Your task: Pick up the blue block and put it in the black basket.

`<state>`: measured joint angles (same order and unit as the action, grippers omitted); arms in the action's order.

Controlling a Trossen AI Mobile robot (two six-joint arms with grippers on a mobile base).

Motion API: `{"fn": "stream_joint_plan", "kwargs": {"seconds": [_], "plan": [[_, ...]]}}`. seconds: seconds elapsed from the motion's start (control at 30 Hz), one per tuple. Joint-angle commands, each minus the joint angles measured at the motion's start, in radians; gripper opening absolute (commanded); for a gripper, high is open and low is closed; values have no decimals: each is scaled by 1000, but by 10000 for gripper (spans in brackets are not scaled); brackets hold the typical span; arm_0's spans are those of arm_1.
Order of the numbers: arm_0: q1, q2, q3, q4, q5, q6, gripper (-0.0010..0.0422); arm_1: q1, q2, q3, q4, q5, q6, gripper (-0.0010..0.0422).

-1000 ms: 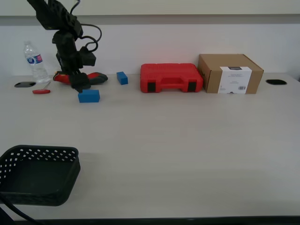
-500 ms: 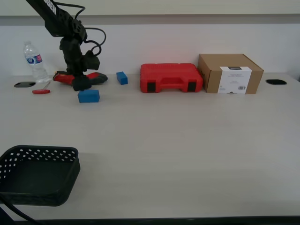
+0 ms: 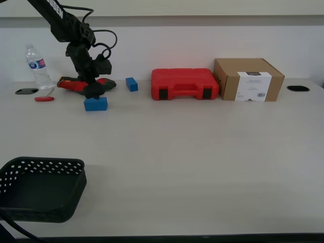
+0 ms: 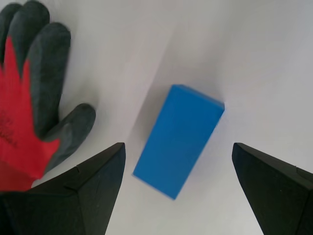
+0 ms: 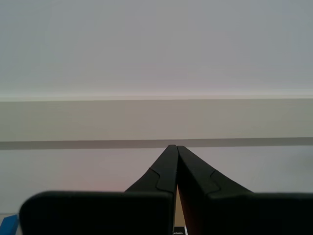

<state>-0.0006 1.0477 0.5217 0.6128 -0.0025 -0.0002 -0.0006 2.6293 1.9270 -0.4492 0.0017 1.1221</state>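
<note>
The blue block (image 3: 95,104) lies on the white table at the exterior view's far left. In the first wrist view the blue block (image 4: 178,141) lies between my open jaws, untouched. My first gripper (image 3: 94,92) hangs just above and behind the block; in its own wrist view the gripper (image 4: 178,169) is wide open. The black basket (image 3: 40,188) sits at the table's near left corner. My second gripper (image 5: 173,169) is shut and empty, pointing at a wall; it does not show in the exterior view.
A red and grey glove (image 3: 80,84) lies right behind the block; it also shows in the first wrist view (image 4: 29,93). A smaller blue cube (image 3: 132,84), a red case (image 3: 185,84), a cardboard box (image 3: 248,79), a water bottle (image 3: 36,66) and a red tool (image 3: 44,98) line the back.
My first gripper has moved toward the exterior view's right and lower, from over the glove to just above the blue block. The block and basket have not moved.
</note>
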Motion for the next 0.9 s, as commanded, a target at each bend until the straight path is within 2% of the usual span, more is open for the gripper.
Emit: {"fn": "stream_joint_plan", "kwargs": {"seconds": [0.03, 0.07, 0.13, 0.2, 0.33, 0.43, 0.53, 0.63, 0.7, 0.73, 0.9], "plan": [[1, 0, 1, 3, 0, 0, 0, -3, 65, 28, 24, -3, 16, 289], [1, 0, 1, 0, 0, 0, 0, -4, 93, 44, 22, -21, 17, 287], [1, 0, 1, 0, 0, 0, 0, -4, 142, 76, 36, -60, 95, 287], [1, 0, 1, -1, 0, 0, 0, -3, 164, 93, 75, -68, 113, 295], [1, 0, 1, -5, 0, 0, 0, 13, 181, 108, 99, -6, 110, 311], [1, 0, 1, -13, 0, 0, 0, 15, 194, 92, 99, 6, 131, 297], [0, 0, 1, -15, 0, 0, 0, 16, 201, 83, 77, 11, 114, 236], [0, 0, 1, -16, 0, 0, 0, 16, 208, 83, 63, 3, 64, 92], [1, 0, 1, -17, 0, 0, 0, 15, 204, 84, 61, -36, 56, 7], [0, 0, 1, -16, 0, 0, 0, 14, 198, 93, 47, -61, 40, 0], [0, 0, 1, -14, 0, 0, 0, 14, 73, 102, -67, -81, -22, -3]]}}
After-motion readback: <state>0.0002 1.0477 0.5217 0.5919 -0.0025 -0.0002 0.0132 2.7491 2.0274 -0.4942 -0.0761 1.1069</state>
